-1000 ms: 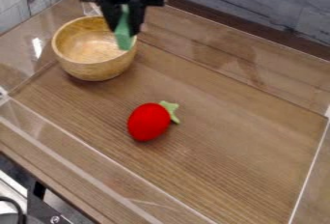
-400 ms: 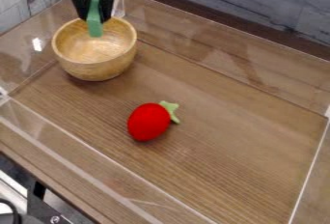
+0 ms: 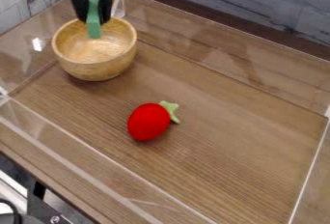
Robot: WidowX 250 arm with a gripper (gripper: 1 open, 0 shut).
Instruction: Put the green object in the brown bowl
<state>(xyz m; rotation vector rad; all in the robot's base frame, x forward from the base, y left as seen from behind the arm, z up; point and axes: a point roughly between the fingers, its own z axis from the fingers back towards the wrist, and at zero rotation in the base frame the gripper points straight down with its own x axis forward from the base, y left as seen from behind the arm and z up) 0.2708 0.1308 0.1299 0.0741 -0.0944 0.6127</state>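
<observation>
The green object (image 3: 95, 23) is a thin light-green bar hanging upright from my gripper (image 3: 93, 6), which is shut on its upper end. It hangs over the brown bowl (image 3: 96, 62), a round tan wooden bowl at the left of the table. The bar's lower end reaches down into the bowl's opening, near the back rim; whether it touches the bowl I cannot tell. The gripper's black body sits at the top edge of the view, partly cut off.
A red strawberry-shaped toy (image 3: 151, 121) with small green leaves lies near the middle of the wooden table. Clear low walls (image 3: 52, 184) border the table at the front and left. A grey wall runs along the back right.
The gripper has carried the green bar leftward, from the bowl's right rim to over the bowl's middle. In the last half second it has held still.
</observation>
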